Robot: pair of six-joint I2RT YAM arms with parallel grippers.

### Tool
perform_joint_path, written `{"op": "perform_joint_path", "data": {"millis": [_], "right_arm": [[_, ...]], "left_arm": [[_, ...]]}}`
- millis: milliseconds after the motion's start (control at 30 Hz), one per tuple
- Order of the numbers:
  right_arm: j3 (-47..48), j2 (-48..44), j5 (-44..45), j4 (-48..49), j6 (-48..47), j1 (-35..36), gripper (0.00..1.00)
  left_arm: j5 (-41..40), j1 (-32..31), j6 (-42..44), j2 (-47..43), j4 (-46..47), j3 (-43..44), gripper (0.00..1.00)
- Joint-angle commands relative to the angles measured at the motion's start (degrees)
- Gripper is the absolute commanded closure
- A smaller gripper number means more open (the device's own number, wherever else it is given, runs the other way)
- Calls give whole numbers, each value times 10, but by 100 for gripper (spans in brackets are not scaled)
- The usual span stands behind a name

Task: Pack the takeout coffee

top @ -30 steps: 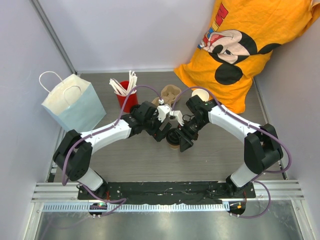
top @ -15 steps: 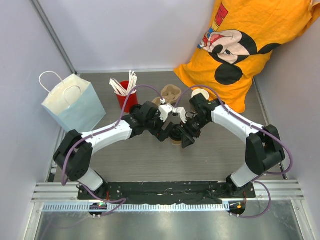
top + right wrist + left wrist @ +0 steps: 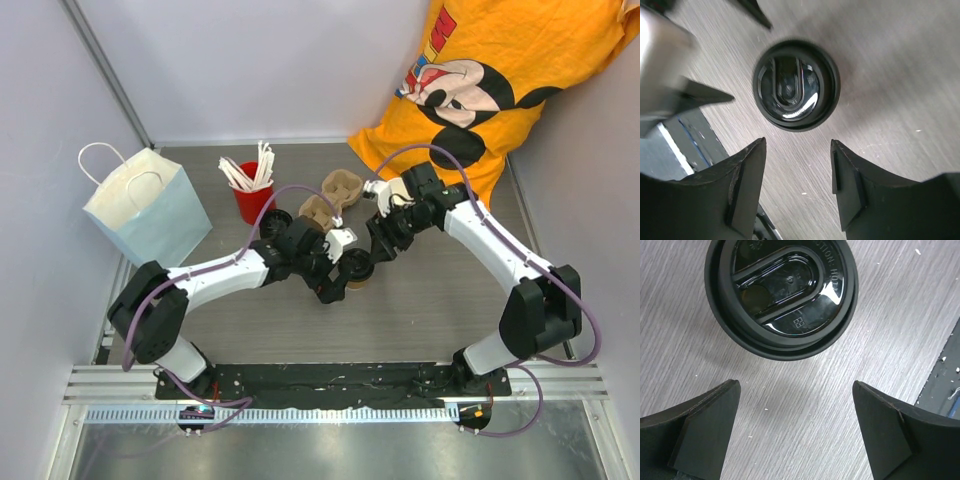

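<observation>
Right now | takeout coffee [image 3: 358,266] upright on the worktop [image 3: 300,325], black lid [image 3: 781,292] on | left gripper [image 3: 794,390] spread wide, holding nothing, the coffee just ahead of its fingers [image 3: 705,430] | right gripper [image 3: 797,145] likewise parted and empty, hanging above the coffee, clear of it | pulp carrier tray [image 3: 330,198] and red cup [image 3: 255,198] farther back

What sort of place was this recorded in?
Most likely a lab test cell staged as a takeout counter, not a real café: plain grey walls box in the tabletop, and the props are a light blue paper bag, a pulp cup carrier and a lidded coffee cup.
</observation>
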Motion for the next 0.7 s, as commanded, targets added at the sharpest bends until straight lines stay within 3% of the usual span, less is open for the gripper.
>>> {"op": "perform_joint_path", "data": {"millis": [0, 233, 467, 667], "right_arm": [[76, -34, 12, -13, 64, 1, 41], [129, -9, 34, -12, 145, 19, 43], [131, 25, 2, -2, 191, 86, 43], [128, 54, 75, 27, 253, 111, 47]], "left_arm": [[32, 5, 8, -33, 17, 0, 0], [35, 92, 24, -108, -50, 19, 0], [-62, 170, 74, -189, -127, 10, 0], [-136, 201, 91, -241, -184, 21, 0]]}}
